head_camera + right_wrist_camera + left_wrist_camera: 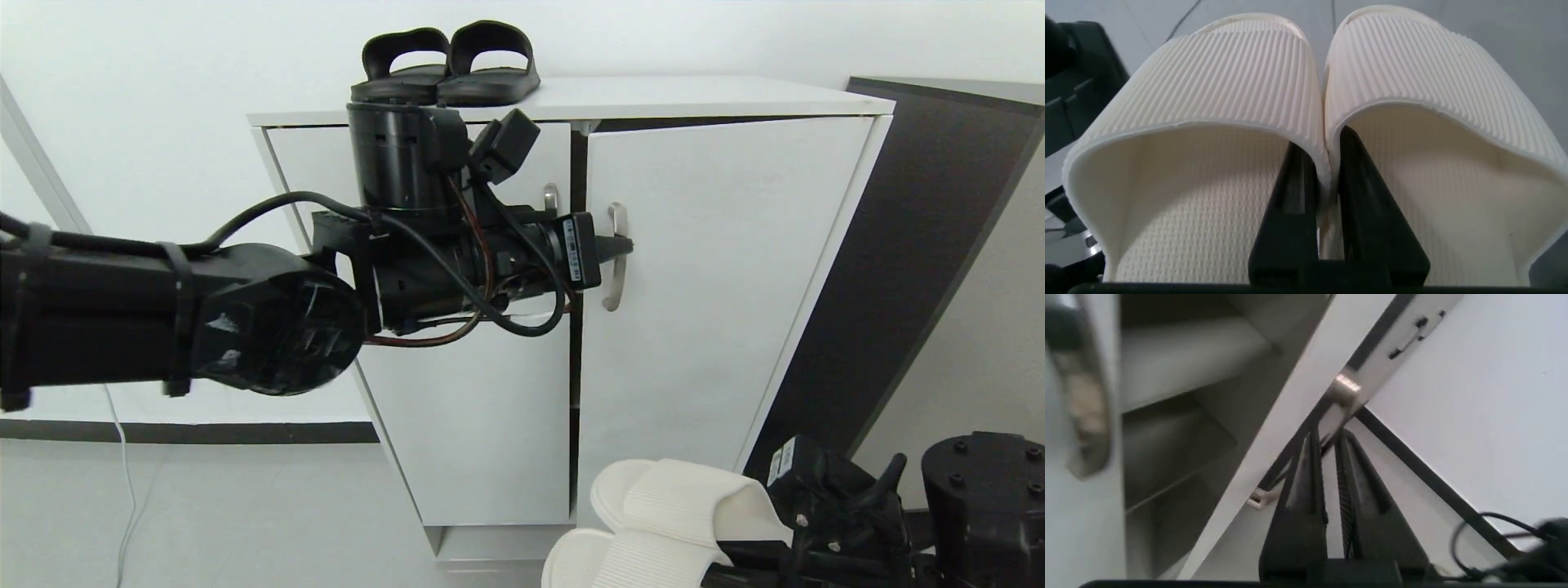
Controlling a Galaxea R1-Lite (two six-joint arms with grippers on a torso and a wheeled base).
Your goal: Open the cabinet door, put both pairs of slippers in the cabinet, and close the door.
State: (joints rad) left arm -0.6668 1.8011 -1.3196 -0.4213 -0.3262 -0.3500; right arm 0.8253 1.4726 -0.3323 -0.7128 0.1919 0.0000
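A white two-door cabinet (718, 106) stands ahead, with a pair of black slippers (447, 69) on its top. The right door (710, 310) is slightly ajar, leaving a dark gap beside the left door. My left gripper (624, 243) is at the right door's metal handle (612, 286), fingers shut on it. In the left wrist view the gripper (1329, 441) meets the handle (1346, 384) at the door's edge, with shelves (1184, 367) showing inside. At the lower right my right gripper (1327, 155) is shut on the touching inner walls of the white ribbed slippers (1249, 90), held low in front of the cabinet (678, 506).
A dark panel (922, 245) leans against the wall right of the cabinet. The left door carries its own handle (551, 196). A thin white cable (126, 490) hangs down to the grey floor on the left, below a dark baseboard (188, 431).
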